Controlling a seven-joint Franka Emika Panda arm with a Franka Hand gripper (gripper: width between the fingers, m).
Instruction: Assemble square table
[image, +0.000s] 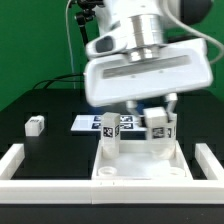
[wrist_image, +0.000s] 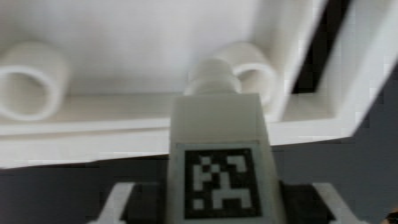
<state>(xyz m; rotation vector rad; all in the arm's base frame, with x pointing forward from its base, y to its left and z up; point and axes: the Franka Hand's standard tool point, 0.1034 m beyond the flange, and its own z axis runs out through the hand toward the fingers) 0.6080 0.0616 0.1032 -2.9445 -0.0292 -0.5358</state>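
gripper: my gripper (image: 152, 108) hangs low over the near side of the tabletop (image: 140, 166); jaws straddle the tagged leg (wrist_image: 222, 160); my fingers (wrist_image: 125, 206) are blurred in the wrist view, but they pinch it
tabletop: lies flat, rim up, just behind the front low wall (image: 20, 160)
tagged leg: held in the air over the tabletop's near side, at the exterior view's right; tag faces the wrist camera; its far tip hovers short of a round white tube (wrist_image: 246, 80) inside the tabletop rim
second leg: second leg (image: 108, 140) stands upright on the tabletop, at the exterior view's left
loose leg: loose leg (image: 35, 125) lies well apart from the tabletop, toward the exterior view's left
marker board: marker board (image: 85, 122) lies flat just behind the tabletop
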